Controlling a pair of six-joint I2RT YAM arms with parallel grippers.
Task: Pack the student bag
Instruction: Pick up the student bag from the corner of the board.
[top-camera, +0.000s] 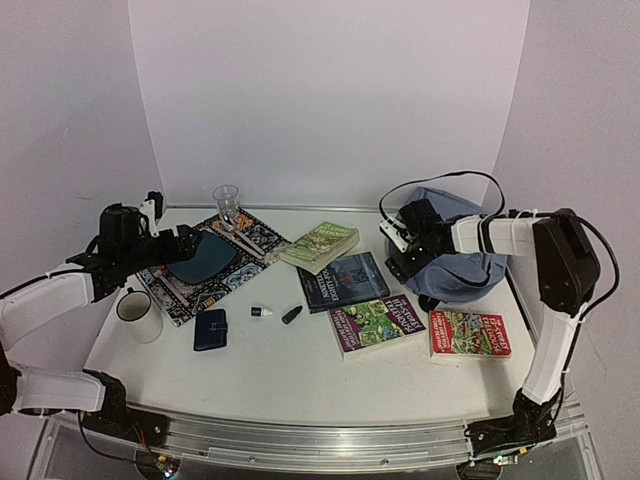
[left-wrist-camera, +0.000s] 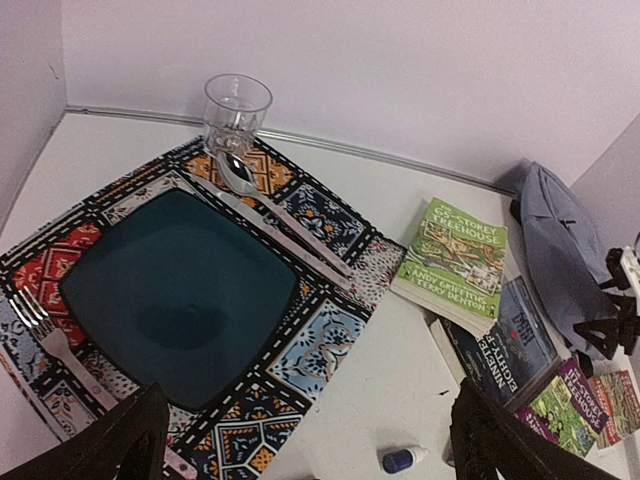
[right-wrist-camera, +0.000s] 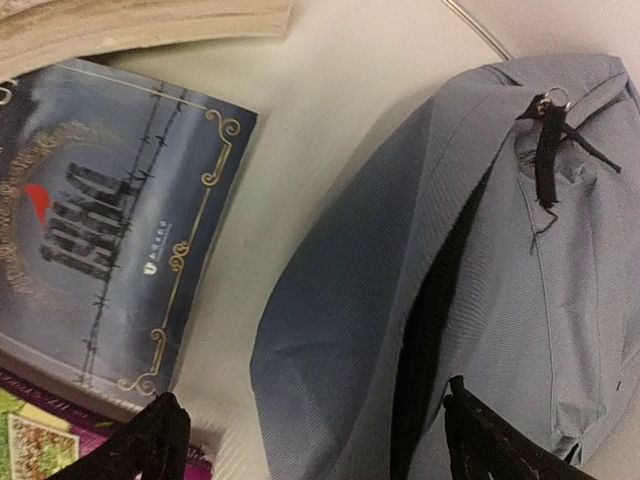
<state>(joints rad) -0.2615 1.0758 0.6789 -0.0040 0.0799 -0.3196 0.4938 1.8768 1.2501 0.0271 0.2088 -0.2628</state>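
Fabric fills most of my right wrist's view. The student bag (right-wrist-camera: 340, 300) lies directly beneath my right gripper (right-wrist-camera: 320, 445), whose two dark fingers (right-wrist-camera: 150, 440) stand wide apart and hold nothing. One finger is by the bag's left edge and the other is above its cloth.

The bag is soft grey-blue cloth with a fine weave, rounded and slumped. A dark zipper line (right-wrist-camera: 425, 330) runs down it, and near its top a metal ring carries a black cord pull (right-wrist-camera: 545, 150). From above, the bag sits at the far right of the white table (top-camera: 300, 370), partly hidden by my right forearm.

Just beside the bag's left edge lies a dark blue book (right-wrist-camera: 110, 230), flat and smooth, with gold scrollwork along its cover's border.

My left gripper (left-wrist-camera: 300, 450) hangs well apart from the bag, on the other side of the table. Its fingers are spread wide and grip nothing. Below it is a patterned placemat (left-wrist-camera: 330, 330) of bright patchwork squares. On the mat are a square, glossy teal plate (left-wrist-camera: 180, 290), a silver fork (left-wrist-camera: 45, 335), and a clear ribbed glass (left-wrist-camera: 235, 115) standing upright at the far corner.
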